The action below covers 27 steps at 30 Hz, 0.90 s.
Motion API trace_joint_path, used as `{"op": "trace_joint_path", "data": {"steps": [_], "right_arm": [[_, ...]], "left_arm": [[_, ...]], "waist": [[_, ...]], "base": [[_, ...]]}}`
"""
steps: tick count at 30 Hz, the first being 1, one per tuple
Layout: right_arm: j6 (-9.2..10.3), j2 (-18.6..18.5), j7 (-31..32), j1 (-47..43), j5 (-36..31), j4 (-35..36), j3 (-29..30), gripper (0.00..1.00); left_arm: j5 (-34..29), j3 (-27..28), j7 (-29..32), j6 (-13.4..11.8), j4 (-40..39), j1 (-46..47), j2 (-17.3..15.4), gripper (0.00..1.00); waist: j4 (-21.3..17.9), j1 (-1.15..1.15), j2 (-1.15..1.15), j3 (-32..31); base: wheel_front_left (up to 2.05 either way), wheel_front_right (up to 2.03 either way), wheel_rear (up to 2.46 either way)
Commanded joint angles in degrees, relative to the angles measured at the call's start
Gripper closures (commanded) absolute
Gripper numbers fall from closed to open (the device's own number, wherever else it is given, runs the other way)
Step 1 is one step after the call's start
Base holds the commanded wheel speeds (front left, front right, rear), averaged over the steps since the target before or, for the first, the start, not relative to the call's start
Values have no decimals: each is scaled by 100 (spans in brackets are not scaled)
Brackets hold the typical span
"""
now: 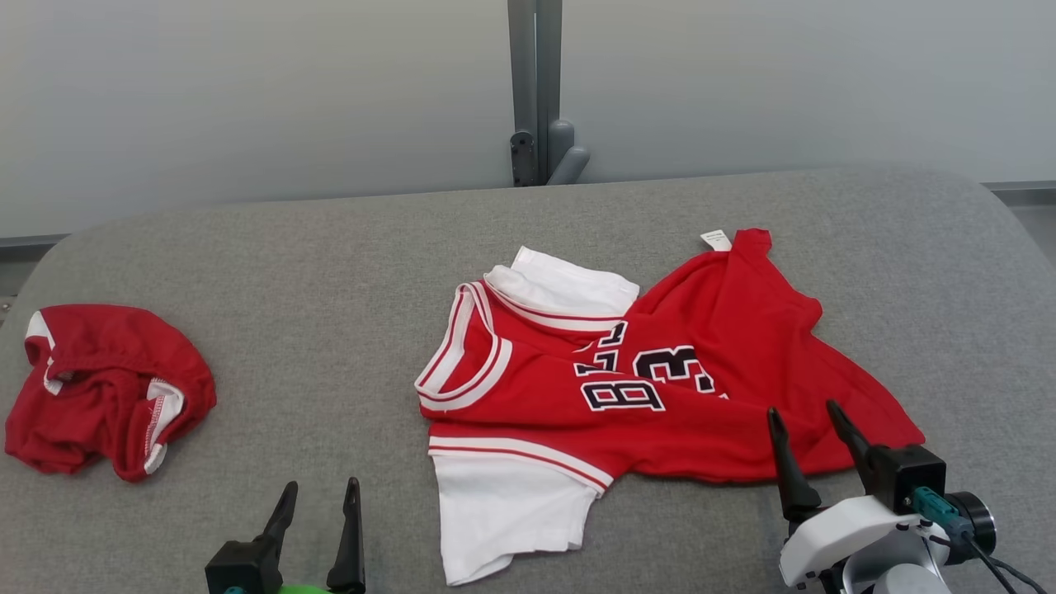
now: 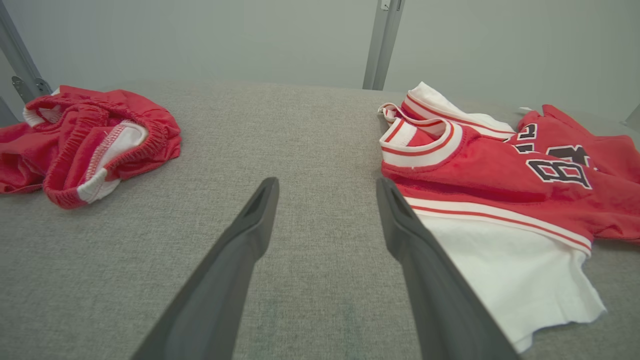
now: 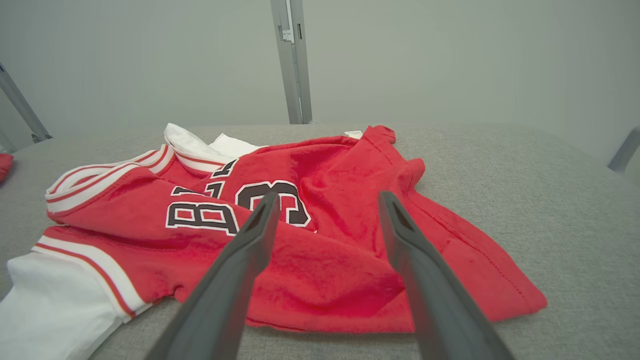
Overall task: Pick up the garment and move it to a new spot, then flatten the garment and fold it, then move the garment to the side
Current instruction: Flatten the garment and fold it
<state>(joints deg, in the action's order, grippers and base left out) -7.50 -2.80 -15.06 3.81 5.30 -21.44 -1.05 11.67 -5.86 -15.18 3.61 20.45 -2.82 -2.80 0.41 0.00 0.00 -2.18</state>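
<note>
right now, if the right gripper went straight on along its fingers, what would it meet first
Most likely the red jersey: the open right gripper points at its crumpled red body near the hem, though its height above the cloth is unclear.

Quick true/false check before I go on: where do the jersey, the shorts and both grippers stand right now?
1. The jersey lies crumpled on the grey surface, with its number partly folded over. True.
2. The left gripper is open above bare surface, between the shorts and the jersey. True.
3. The right gripper is clamped on the jersey's hem. False: its jaws stand open and hold nothing, with the fingers pointing over the jersey's near edge.
4. The shorts lie touching the jersey. False: they lie well apart from it, bunched up on the robot's left.
5. A white label shows at the jersey's far edge. True.
</note>
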Motion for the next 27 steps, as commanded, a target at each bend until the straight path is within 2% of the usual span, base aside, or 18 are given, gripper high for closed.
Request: {"op": "trace_joint_path", "data": {"steps": [1,8,18,25,26,27], "right_arm": [[2,-22,-16,-3,-32,26,15,0],[2,-22,-16,73,-118,21,43,0],[2,-21,-16,249,-293,7,423,0],[2,-22,-16,312,-376,58,657,0],[2,-19,-16,328,-381,58,674,0],[2,-21,-16,336,-396,58,703,0]], "left_arm": [[90,-52,6,39,-31,99,-19,0],[471,-461,6,155,74,210,-18,0],[1363,-1696,4,371,937,639,-23,0],[1349,-1941,11,313,1604,774,-22,0],[1361,-1969,14,315,1663,808,-22,11],[1335,-2015,15,319,1707,837,-22,58]], "waist": [[3,0,0,61],[19,0,0,318],[13,0,0,764],[-11,0,0,794],[-12,0,0,797],[-13,0,0,799]], "base": [[0,0,0],[0,0,0],[0,0,0],[0,0,0],[0,0,0],[0,0,0]]}}
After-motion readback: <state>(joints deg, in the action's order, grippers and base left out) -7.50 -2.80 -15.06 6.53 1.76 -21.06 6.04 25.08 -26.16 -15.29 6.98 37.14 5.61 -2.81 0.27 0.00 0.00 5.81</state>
